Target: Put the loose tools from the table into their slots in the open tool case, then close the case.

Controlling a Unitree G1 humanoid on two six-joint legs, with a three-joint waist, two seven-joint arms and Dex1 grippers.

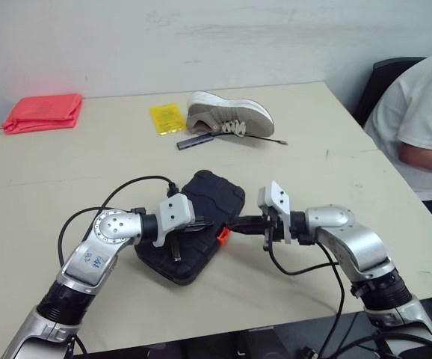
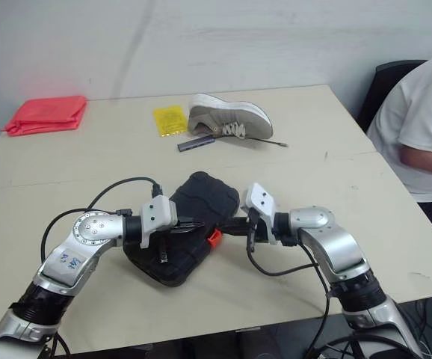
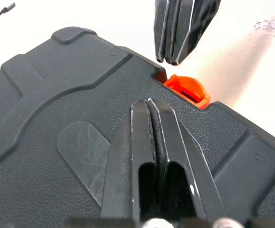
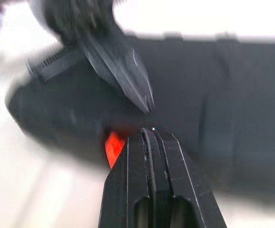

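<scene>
I log the case [image 1: 201,196]: black, lid down, flat on the table [image 1: 335,172], orange latch [image 3: 187,91] on the edge facing my right arm
My left gripper [image 3: 148,102]: fingers pressed together, holding nothing, tips over the lid just short of the latch
My right gripper [image 3: 171,61]: fingers likewise together, empty, tips just beside the latch, off the case edge
Beyond the case: shoe [image 1: 227,114], yellow packet [image 1: 167,118], grey stick [image 1: 195,140]
Far beyond, to its left: red cloth [image 1: 42,112]
Right of the case: a seated person [image 1: 425,120]
</scene>
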